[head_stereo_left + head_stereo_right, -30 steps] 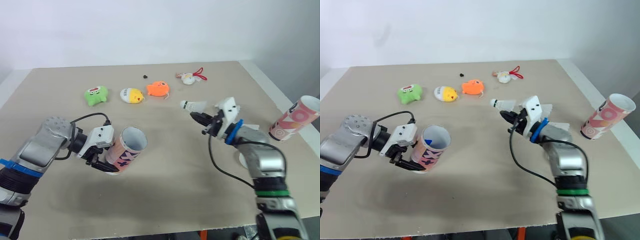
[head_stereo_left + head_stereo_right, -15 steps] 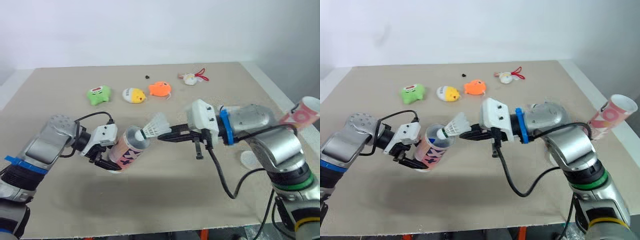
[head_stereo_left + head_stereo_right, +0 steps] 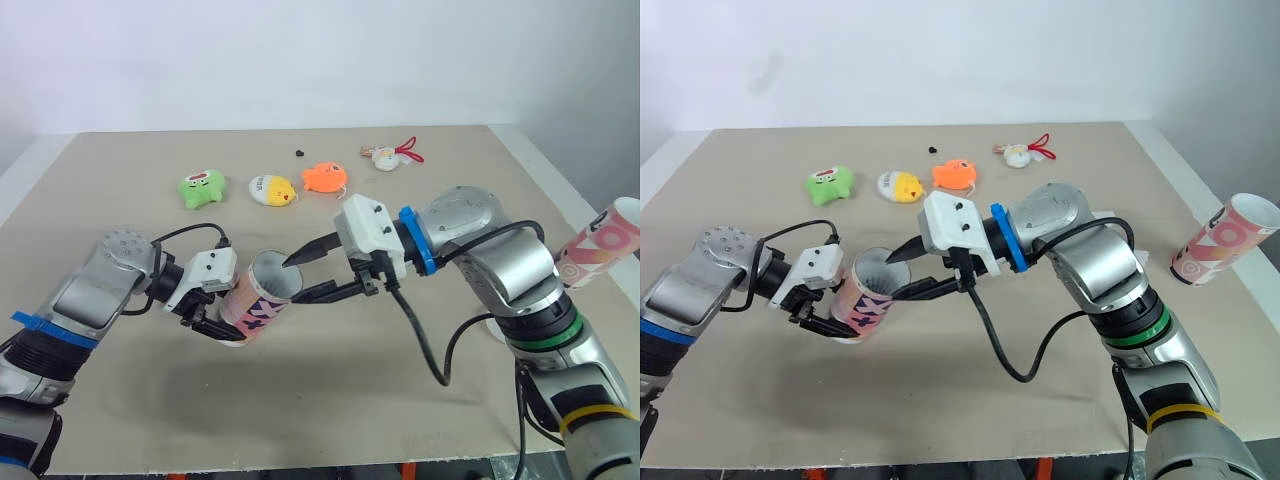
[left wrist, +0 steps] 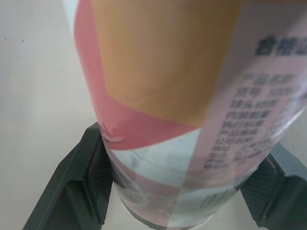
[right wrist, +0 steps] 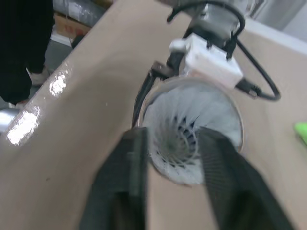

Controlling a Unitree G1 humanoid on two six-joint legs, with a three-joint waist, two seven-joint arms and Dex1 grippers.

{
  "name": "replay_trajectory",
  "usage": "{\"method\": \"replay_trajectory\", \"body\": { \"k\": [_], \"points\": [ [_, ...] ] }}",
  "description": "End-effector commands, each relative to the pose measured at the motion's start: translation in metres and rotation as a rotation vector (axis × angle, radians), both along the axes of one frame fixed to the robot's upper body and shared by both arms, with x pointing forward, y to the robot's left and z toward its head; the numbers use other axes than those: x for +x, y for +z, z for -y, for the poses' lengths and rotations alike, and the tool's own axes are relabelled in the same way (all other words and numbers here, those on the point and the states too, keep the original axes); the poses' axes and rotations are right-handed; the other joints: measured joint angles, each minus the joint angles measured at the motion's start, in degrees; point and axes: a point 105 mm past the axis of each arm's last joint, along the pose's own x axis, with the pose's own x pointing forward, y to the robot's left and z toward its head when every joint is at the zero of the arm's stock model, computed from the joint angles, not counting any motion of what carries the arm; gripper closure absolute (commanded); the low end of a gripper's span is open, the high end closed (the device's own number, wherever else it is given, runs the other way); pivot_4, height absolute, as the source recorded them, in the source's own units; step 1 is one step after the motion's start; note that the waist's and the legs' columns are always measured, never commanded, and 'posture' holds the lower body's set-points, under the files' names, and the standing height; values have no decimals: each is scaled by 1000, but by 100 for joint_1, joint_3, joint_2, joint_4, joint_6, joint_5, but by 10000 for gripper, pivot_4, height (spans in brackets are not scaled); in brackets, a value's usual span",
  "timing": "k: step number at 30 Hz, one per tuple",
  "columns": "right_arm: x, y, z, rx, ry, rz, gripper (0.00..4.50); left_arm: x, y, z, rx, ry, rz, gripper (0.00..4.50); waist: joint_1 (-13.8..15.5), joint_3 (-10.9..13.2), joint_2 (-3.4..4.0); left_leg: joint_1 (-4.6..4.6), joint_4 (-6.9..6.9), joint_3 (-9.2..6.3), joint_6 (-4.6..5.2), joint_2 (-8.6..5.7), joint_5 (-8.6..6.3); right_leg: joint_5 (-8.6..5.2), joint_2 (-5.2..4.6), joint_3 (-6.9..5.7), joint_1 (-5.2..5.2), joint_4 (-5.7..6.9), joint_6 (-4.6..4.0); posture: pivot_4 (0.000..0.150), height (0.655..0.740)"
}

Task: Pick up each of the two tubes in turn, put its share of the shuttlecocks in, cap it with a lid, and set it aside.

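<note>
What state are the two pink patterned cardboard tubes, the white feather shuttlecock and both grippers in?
Near pink patterned tube: tilted, uncapped.
White feather shuttlecock: inside that tube.
Far pink patterned tube: standing, uncapped.
Left gripper: shut on the near pink patterned tube.
Right gripper: open at its mouth.

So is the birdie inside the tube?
In. The right wrist view shows the shuttlecock, white feathers spread, sitting down inside the tube, and the right gripper at its rim is open and empty.
</note>
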Motion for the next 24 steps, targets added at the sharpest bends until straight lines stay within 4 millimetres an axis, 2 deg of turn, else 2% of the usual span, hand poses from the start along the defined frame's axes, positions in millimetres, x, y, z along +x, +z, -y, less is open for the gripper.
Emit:
{"method": "replay_trajectory", "body": {
  "k": [1, 5, 8, 9, 11, 12, 13, 16, 21, 24],
  "points": [
    [-12, 25, 13, 78, 38, -29, 19328, 0, -8, -2, 21, 21, -15, 13212, 3, 0, 0, 0, 0, 0, 0, 0, 0, 0, 0, 0, 0, 0, 0, 1500, 7400],
    [-9, 42, 38, 187, -59, -70, 19328, 1, -8, 1, 17, 15, -14, 13212, 5, 0, 0, 0, 0, -3, 0, -1, 0, -1, -2, -1, 3, -1, 2, 1500, 7400],
    [1, 52, 79, 317, -281, -69, 19328, -1, -10, 2, 15, 11, -16, 13212, 49, -1, -3, -2, 0, -11, 0, -1, 0, -3, -2, -11, 7, -2, 0, 1500, 7400],
    [10, 51, 97, 346, -405, -60, 19328, -2, -11, 2, 15, 10, -18, 13212, 53, -1, -3, -1, 0, -9, 0, -2, 0, -5, -4, -9, 7, -2, 1, 1500, 7400],
    [23, 41, 134, 374, -649, -25, 19328, -3, -12, 1, 15, 10, -20, 13212, 69, -2, -4, -1, -3, -7, 0, -4, 0, -6, -5, -6, 8, -3, 3, 1500, 7400],
    [26, 30, 157, 354, -776, -17, 19328, -4, -13, 1, 14, 10, -23, 13212, 106, -7, -12, -1, -3, -7, 0, -5, -1, -8, -6, -7, 8, -4, 4, 1500, 7400],
    [26, 15, 183, 320, -908, 3, 19328, -5, -14, 1, 13, 7, -28, 13212, 106, -7, -13, -1, -7, -10, 0, -8, -1, -14, -8, -11, 9, -5, 2, 1500, 7400],
    [17, -12, 243, 252, -1171, 24, 19328, -5, -15, 3, 14, -5, -35, 13212, 114, -9, -7, 3, -9, -10, -1, -11, -7, -22, -8, -8, 11, -3, 5, 1500, 7400],
    [0, -34, 302, 234, -1393, -20, 19328, 2, -14, 8, 14, -23, -19, 13212, 82, -18, 25, 19, -7, 4, 1, -23, -8, -10, -8, 19, 17, -3, 20, 1500, 7400],
    [-4, -50, 324, 208, -1464, -49, 19328, 3, -15, 9, 15, -24, -17, 13212, 69, -15, 14, 37, 2, -1, 4, -33, -4, -3, -9, 29, 39, -5, 25, 1500, 7400]
  ]
}}
